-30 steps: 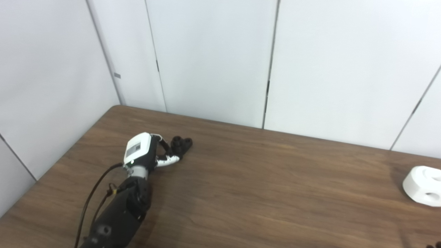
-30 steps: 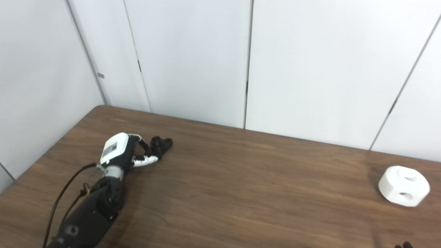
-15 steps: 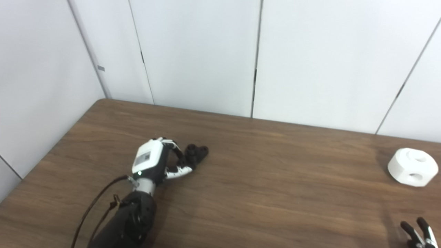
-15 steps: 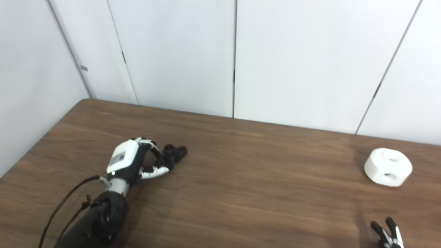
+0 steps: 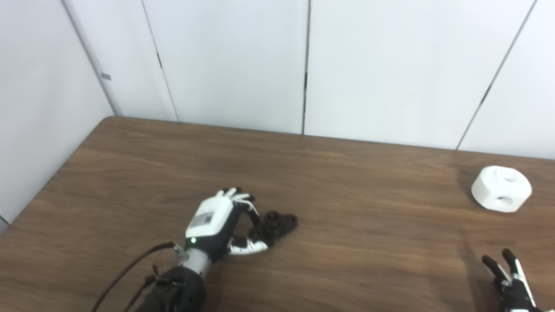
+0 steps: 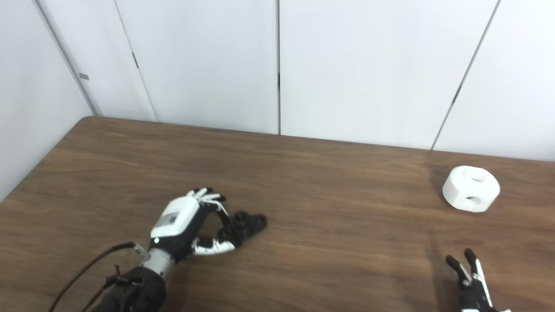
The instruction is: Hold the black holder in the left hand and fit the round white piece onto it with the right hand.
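- Curling around the near end of the black holder, the left robot hand has fingers and thumb closed on it; the holder lies on the table, long axis pointing right and slightly away.
- Bare wood stretches wide between the holder and the right side.
- Round white piece sits near the table's far right edge, untouched.
- Right robot hand pokes up at the bottom edge, fingers spread, empty.

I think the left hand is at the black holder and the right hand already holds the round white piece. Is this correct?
Not quite. The left hand is at the black holder, but the round white piece lies alone on the table; the right hand is apart from it, fingers spread. The right eye view shows this.
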Available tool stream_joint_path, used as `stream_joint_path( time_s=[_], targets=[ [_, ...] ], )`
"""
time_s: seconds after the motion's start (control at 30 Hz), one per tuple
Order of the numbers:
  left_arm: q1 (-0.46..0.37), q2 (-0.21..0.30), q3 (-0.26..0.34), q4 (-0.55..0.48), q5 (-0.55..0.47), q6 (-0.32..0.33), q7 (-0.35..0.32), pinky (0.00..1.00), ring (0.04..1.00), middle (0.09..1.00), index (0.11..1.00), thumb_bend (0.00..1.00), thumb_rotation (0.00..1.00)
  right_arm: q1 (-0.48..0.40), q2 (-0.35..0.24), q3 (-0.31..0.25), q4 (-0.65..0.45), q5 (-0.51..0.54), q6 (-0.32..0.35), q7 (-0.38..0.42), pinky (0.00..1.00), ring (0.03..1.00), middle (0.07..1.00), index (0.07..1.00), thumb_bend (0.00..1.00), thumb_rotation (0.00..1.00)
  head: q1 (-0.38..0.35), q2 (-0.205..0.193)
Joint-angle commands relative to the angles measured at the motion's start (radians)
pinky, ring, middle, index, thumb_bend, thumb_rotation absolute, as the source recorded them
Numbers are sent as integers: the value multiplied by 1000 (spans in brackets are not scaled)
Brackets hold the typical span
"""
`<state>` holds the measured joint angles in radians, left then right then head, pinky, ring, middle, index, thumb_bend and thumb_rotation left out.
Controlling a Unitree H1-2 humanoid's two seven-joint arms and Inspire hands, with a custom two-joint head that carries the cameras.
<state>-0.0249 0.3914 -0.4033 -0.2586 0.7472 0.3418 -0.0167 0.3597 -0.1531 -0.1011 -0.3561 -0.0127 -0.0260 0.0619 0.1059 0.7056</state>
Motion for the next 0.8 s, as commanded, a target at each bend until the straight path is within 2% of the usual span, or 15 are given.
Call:
stream_joint_path(
  time_s=[0.0, 0.33, 0.77],
  targets=[
    [31, -13, -58, -38, 16, -23, -91, 1000, 962, 843, 485, 520, 58, 2, 5, 8, -32, 3, -9, 2, 1000, 972, 913, 1000, 653, 1000, -17, 8],
    [100, -16, -122, -114, 52, -57, -183, 1000, 962, 853, 485, 520, 58, -3, 41, 46, -88, -23, 64, -18, 1000, 963, 910, 999, 639, 1000, -127, 62],
    [135, -39, -135, -98, 78, -147, -173, 1000, 969, 851, 486, 519, 56, -9, 60, 75, -149, -42, 145, -49, 1000, 965, 906, 993, 640, 1000, -213, 115]
  ],
)
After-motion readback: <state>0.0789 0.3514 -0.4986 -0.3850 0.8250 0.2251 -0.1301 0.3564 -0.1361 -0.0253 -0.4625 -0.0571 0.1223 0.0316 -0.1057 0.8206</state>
